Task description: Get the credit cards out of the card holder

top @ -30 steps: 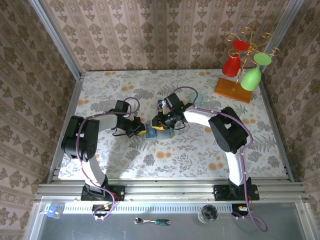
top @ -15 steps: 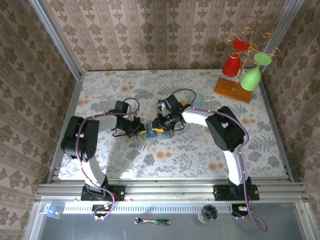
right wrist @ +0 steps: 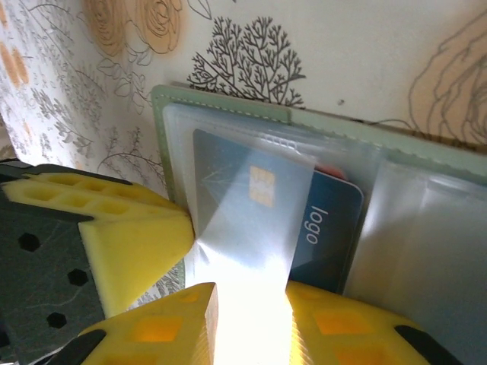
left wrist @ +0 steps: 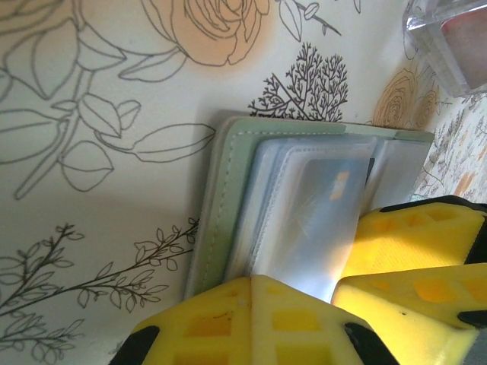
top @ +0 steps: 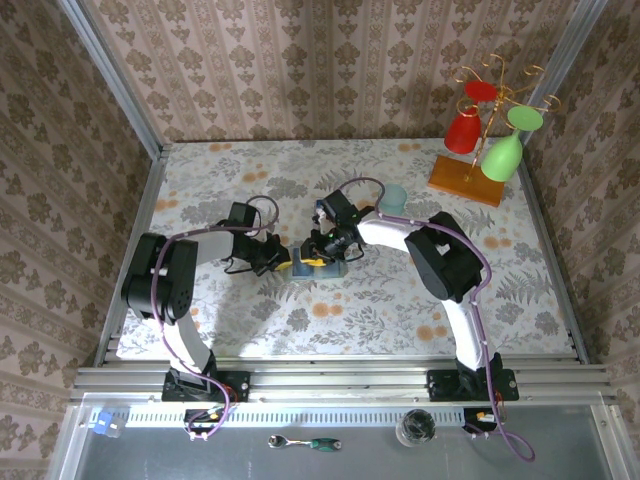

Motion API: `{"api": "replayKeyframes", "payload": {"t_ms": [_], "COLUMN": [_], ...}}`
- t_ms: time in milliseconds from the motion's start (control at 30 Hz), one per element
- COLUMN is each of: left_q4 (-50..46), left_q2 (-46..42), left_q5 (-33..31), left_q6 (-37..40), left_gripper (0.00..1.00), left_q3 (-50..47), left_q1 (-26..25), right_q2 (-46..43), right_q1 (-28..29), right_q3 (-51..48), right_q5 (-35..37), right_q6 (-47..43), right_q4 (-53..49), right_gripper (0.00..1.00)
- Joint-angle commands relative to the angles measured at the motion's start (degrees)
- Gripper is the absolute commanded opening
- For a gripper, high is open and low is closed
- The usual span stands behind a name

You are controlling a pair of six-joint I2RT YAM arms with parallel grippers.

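The grey-green card holder lies open on the flowered table, its cover edge and clear sleeves showing. My left gripper is shut on the sleeve's near-left edge; it reaches in from the left. My right gripper hangs over the holder from the back right. Its fingers stand a little apart, with a glaring clear sleeve running between them. A pale credit card with a chip sits inside that sleeve. A blue credit card marked "logo" lies beside it, half tucked in.
A pale teal cup stands just behind the right arm. A gold rack with red and green glasses stands on an orange base at the back right. A clear plastic object lies beyond the holder. Papered walls close three sides.
The right arm has come down a little over the holder, uncovering more of the teal cup. The left arm has stayed put, still pinching the holder.
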Motion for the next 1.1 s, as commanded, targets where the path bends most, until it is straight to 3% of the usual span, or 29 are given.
{"api": "replayKeyframes", "payload": {"t_ms": [0,1067], "left_q4": [-1.5,-3.8], "left_q2": [-0.9,-1.9], "left_q5": [-1.5,-1.5], "left_q6": [0.5,0.3], "left_gripper": [0.04,0.03], "left_q3": [-1.4,3.2], "left_q1": [0.5,-2.1], "right_q2": [0.4,-6.8], "right_q1": [0.5,0.7], "right_q3": [1.4,-2.2], "right_q5": [4.0,7.8], "right_q6": [-1.2,-1.9], "right_q4": [-6.7,-5.2], "right_gripper": [0.28,0.29]}}
